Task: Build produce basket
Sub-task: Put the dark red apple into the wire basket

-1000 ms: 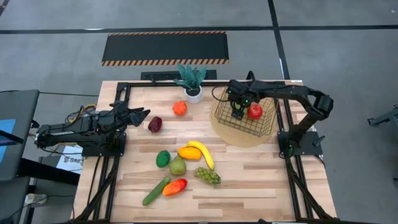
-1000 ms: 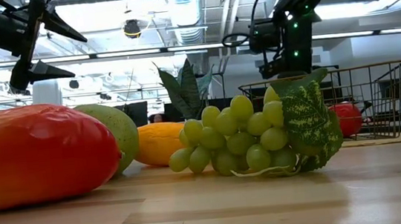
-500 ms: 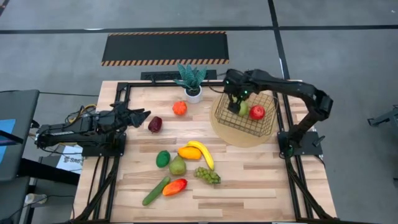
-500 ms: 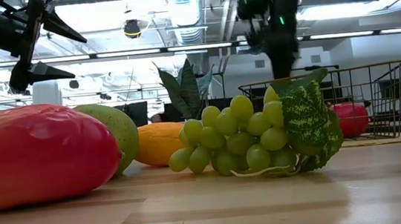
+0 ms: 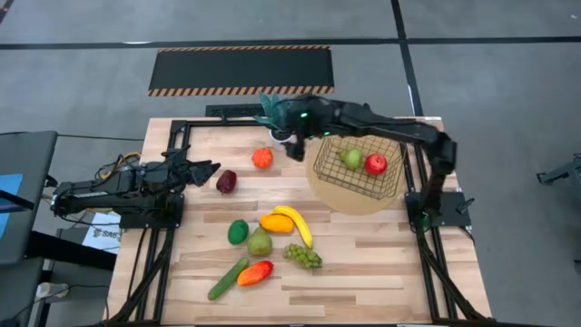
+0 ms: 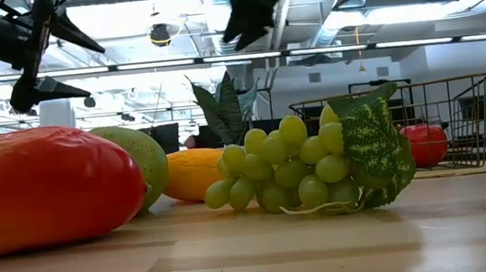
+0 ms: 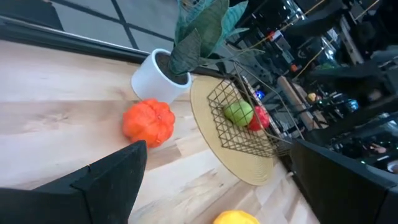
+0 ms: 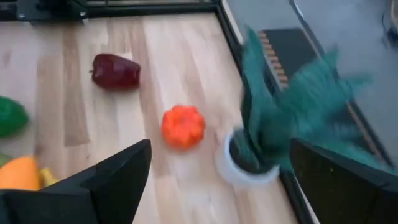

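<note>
The gold wire basket stands on a round tan mat at the far right and holds a green pear and a red apple. My right gripper is open and empty, up in the air left of the basket, beside the potted plant and above the orange fruit. My left gripper is open and empty at the left, next to the dark red plum. The banana, lime, a pear, grapes, cucumber and peppers lie on the table's near middle.
A spiky green plant in a white pot stands at the far middle, close under my right gripper. A black frame rail runs along the table's edges. The grapes and the red pepper fill the low view.
My right gripper has risen out of the basket and gone toward the table's left, to beside the potted plant. A green pear now shows in the basket next to the apple, where the gripper stood.
</note>
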